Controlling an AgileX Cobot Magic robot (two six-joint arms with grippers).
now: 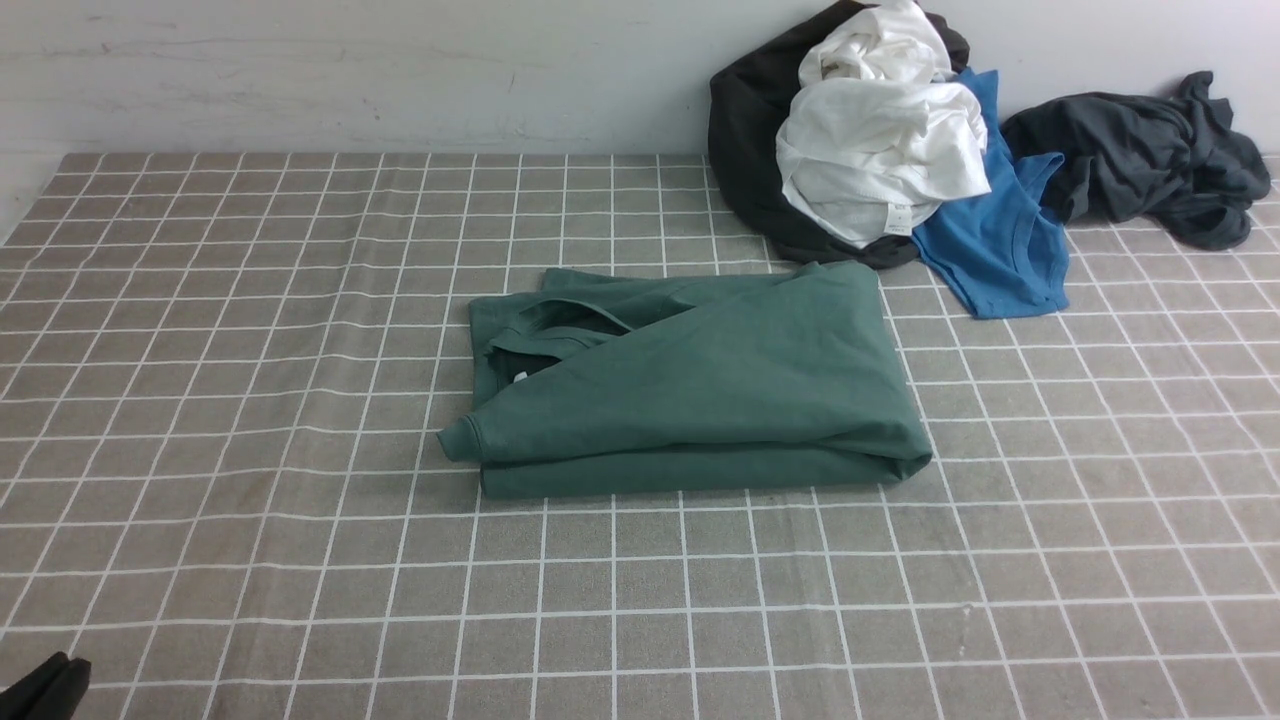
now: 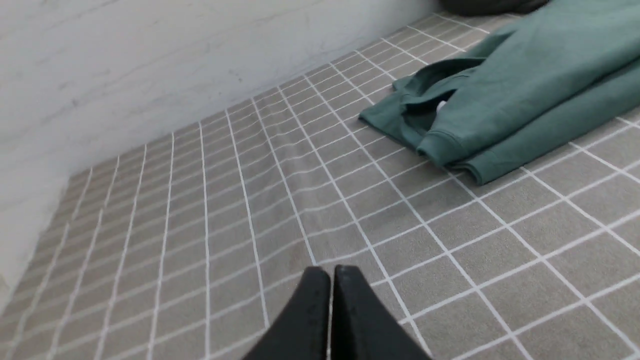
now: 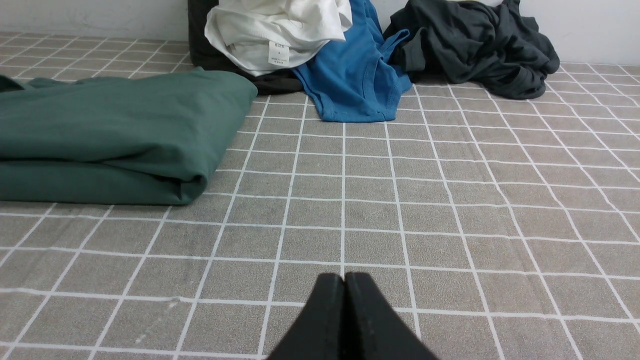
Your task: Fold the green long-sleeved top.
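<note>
The green long-sleeved top (image 1: 700, 390) lies folded into a thick rectangle at the middle of the checked tablecloth, its neck opening and white label toward the left, one cuff at the front left corner. The same top (image 2: 505, 95) fills the upper right of the left wrist view, and the top (image 3: 110, 135) shows at the left of the right wrist view. My left gripper (image 2: 331, 272) is shut and empty, well short of the top, and only its dark tip (image 1: 45, 688) shows in the front view's bottom left corner. My right gripper (image 3: 344, 277) is shut and empty above bare cloth, apart from the top.
A heap of clothes lies against the back wall at the right: a white garment (image 1: 880, 140) on a black one (image 1: 745, 130), a bright blue T-shirt (image 1: 1000, 240) and a dark grey garment (image 1: 1150, 150). The wall (image 1: 350, 70) bounds the table's far edge.
</note>
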